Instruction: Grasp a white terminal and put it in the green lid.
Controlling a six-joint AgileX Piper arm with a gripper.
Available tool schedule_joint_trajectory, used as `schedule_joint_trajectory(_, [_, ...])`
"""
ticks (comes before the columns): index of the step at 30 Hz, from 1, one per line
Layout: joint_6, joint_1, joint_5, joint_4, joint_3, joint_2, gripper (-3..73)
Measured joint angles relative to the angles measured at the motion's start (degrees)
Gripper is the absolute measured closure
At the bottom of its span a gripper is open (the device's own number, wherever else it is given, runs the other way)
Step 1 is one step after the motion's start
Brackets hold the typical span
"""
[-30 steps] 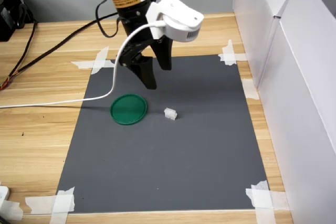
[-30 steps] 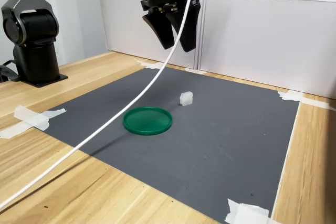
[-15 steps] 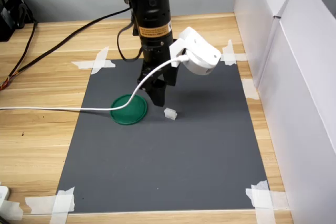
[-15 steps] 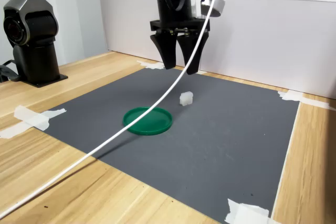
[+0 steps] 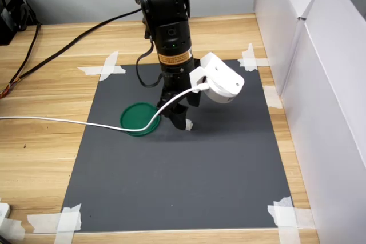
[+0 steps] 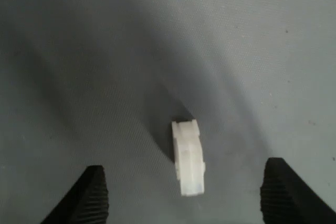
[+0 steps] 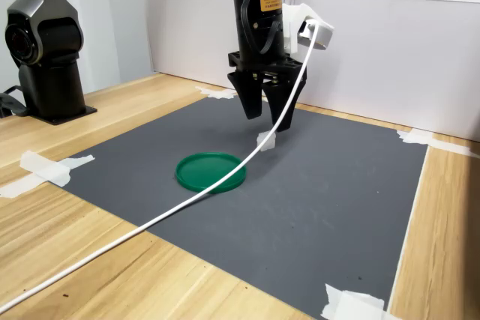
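The fingers (image 5: 182, 119) in the first exterior view point straight down at the grey mat (image 5: 229, 164), hiding about half of the white terminal (image 5: 189, 125); the rest shows at their lower right. One green lid (image 5: 139, 119) lies flat on the mat, just to the first exterior view's left of the fingers, empty. A white cable (image 5: 68, 121) runs from the wrist camera housing (image 5: 220, 79) across the lid's near edge and off over the wooden worktop (image 5: 46, 158).

In the wrist view the two ribbed fingers (image 6: 93, 195) stand wide apart, holding nothing, with the single terminal (image 6: 188, 156) lying on the mat between them, clear of both and about midway. Its long side runs along the fingers, not across the gap.

In the second exterior view the gripper (image 7: 266, 114) hangs just above the terminal (image 7: 265, 140), tips apart and not yet down around it. The lid (image 7: 211, 171) sits nearby toward the camera, with the cable (image 7: 187, 200) passing over its rim.

Risks, as I judge them: the block is small, so one finger may reach it first and push or tip it before the pinch closes. The trailing cable could also drag across the lid and shift it during the carry.
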Motion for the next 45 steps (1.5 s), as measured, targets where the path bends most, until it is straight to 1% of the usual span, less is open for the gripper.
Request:
schedule_joint_trajectory(6, [0.2,0.0,-1.0,-0.1,-0.1,1.6,-0.8])
schedule_joint_trajectory(10, [0.4,0.0,-2.5,-1.3,-0.1,2.1,-0.7])
schedule_joint_trajectory(13, [0.4,0.0,-3.4,-1.6,-0.1,2.6,-0.7])
schedule_joint_trajectory(31, [0.4,0.0,-2.9,-1.6,-0.1,3.9,-0.5])
schedule_joint_trajectory(38, [0.4,0.0,-1.8,-1.6,-0.1,3.9,4.7])
schedule_joint_trajectory(45, [0.4,0.0,-1.8,-1.2,-0.1,4.4,13.7])
